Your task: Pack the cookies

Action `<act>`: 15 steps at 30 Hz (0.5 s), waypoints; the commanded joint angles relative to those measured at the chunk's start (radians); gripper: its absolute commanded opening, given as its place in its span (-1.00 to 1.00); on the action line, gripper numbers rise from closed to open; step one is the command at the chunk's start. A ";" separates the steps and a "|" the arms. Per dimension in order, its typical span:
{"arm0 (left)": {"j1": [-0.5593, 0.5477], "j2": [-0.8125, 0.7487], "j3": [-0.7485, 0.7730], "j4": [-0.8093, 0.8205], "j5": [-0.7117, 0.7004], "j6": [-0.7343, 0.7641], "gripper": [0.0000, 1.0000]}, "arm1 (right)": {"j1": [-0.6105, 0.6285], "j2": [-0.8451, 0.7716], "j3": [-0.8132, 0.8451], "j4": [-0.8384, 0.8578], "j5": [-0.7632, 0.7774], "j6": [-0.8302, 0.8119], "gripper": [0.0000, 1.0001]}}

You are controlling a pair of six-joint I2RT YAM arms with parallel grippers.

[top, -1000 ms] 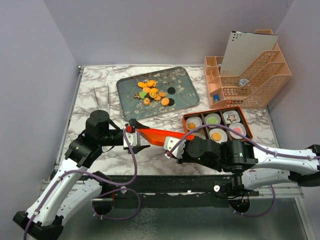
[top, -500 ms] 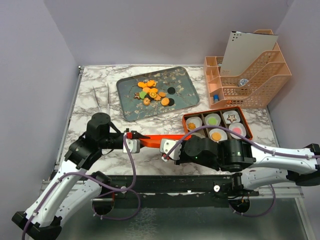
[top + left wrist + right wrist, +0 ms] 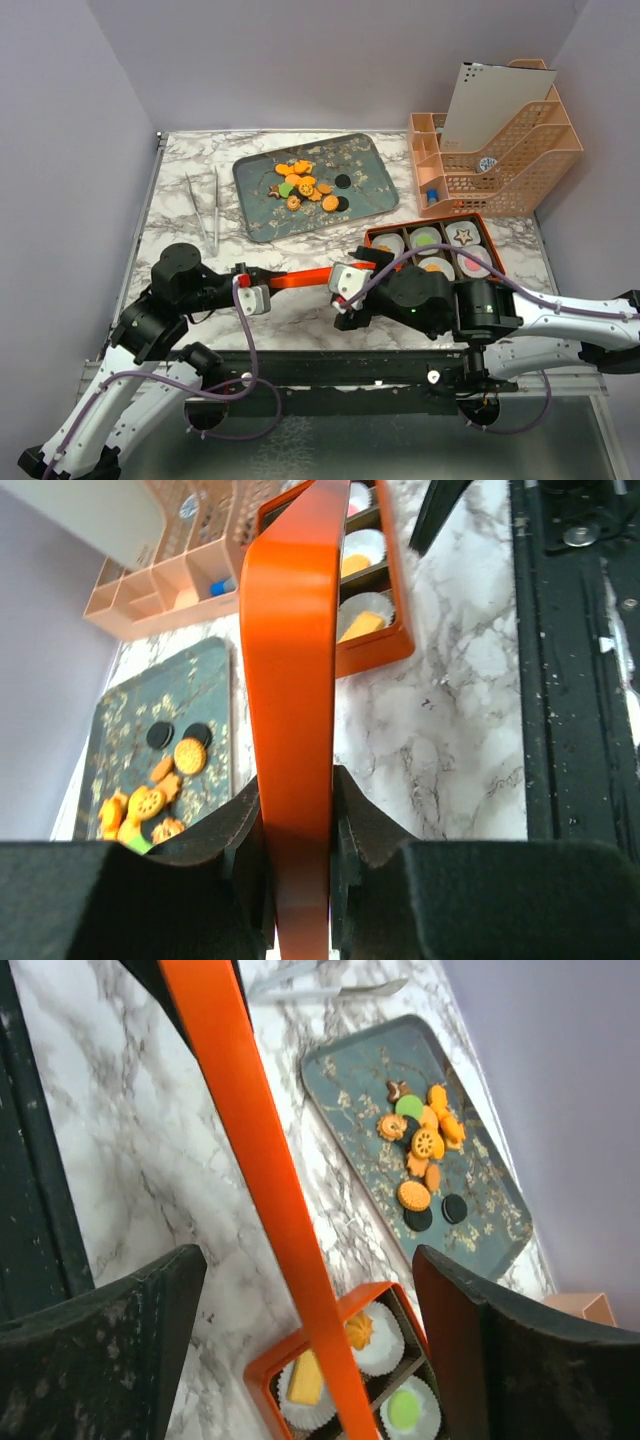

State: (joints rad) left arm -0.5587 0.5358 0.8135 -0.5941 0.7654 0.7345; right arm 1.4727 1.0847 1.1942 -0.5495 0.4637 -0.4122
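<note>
Cookies (image 3: 305, 186) were to be packed; where were they seen? (first speaker)

Most were heaped on the grey tray (image 3: 365, 160), at twelve o'clock on the table and well apart from both arms. A few were seated in the white paper cups (image 3: 426, 238) of the orange box (image 3: 430, 222), at four o'clock from the tray. (second speaker)

What was carried between the arms? (first speaker)

The orange lid (image 3: 305, 277) was held at six o'clock from the tray, close by the box's nine o'clock side, and was seen nearly edge-on from above. One end was clenched by the left gripper (image 3: 297, 810), its fingers pressed against both faces. The right gripper (image 3: 305, 1260) was spread wide: the lid passed between its fingers with a gap on either side, and nothing was grasped by it. (second speaker)

Why was it held so? (first speaker)

A handover was judged to be in hand, one firm grip being enough for so light a piece. With the lid kept off, the cups were left reachable, which was needed while so many cookies lay unpacked. (second speaker)

Was any tool laid ready? (first speaker)

Tweezers (image 3: 203, 210) were seen at nine o'clock from the tray, untouched, presumably meant for the small pieces. (second speaker)
</note>
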 commanded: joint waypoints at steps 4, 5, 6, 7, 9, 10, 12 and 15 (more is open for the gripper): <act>-0.001 -0.023 0.026 0.172 -0.309 -0.235 -1.00 | 0.005 -0.108 -0.077 0.217 0.176 0.070 1.00; -0.001 -0.018 0.026 0.204 -0.366 -0.279 -1.00 | 0.005 -0.115 -0.089 0.234 0.208 0.085 1.00; -0.001 -0.010 0.026 0.227 -0.421 -0.323 -1.00 | 0.005 -0.121 -0.099 0.244 0.246 0.105 0.99; -0.001 -0.002 0.028 0.243 -0.475 -0.363 -1.00 | 0.005 -0.127 -0.108 0.248 0.276 0.130 1.00; -0.001 0.015 0.030 0.277 -0.563 -0.434 -1.00 | 0.005 -0.140 -0.126 0.253 0.320 0.176 0.99; -0.001 0.026 0.032 0.290 -0.595 -0.469 -1.00 | 0.005 -0.143 -0.137 0.251 0.335 0.201 0.99; -0.001 0.039 0.035 0.319 -0.645 -0.528 -1.00 | 0.005 -0.152 -0.161 0.252 0.362 0.248 0.99; -0.001 0.054 0.027 0.378 -0.712 -0.611 -1.00 | -0.001 -0.150 -0.189 0.248 0.381 0.315 0.99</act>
State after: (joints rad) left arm -0.5587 0.5812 0.8135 -0.3874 0.2314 0.3038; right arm 1.4727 0.9432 1.0397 -0.3294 0.7513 -0.2237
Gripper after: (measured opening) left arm 0.263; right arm 0.996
